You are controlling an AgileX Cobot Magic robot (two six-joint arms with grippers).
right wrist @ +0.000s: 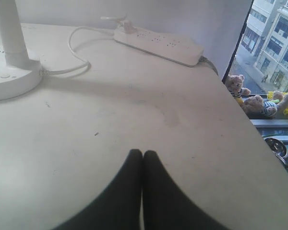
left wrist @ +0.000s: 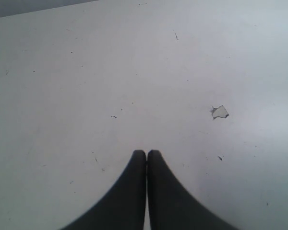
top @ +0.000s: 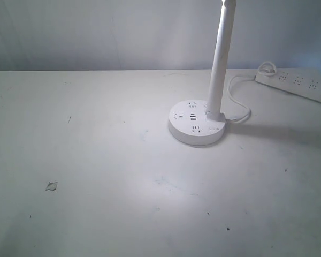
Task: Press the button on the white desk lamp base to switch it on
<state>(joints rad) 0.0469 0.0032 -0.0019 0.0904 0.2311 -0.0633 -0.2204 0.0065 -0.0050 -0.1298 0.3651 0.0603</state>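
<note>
The white desk lamp base (top: 197,124) is a round flat disc with outlet holes and dark USB slots, standing right of the table's middle. Its slim white stem (top: 221,59) rises out of the top of the exterior view. The button (top: 213,128) is a tiny ringed circle at the base's front, beside the stem foot. A bright patch of light lies on the table in front of the base. Neither gripper shows in the exterior view. My left gripper (left wrist: 146,152) is shut, empty, above bare table. My right gripper (right wrist: 143,152) is shut, empty, well away from the base (right wrist: 12,79).
A long white power strip (top: 299,84) lies at the back right, also in the right wrist view (right wrist: 158,45), and the lamp's cable (top: 239,104) loops towards it. A small paper scrap (top: 51,186) lies at the left. The table edge (right wrist: 249,124) drops off beside a window.
</note>
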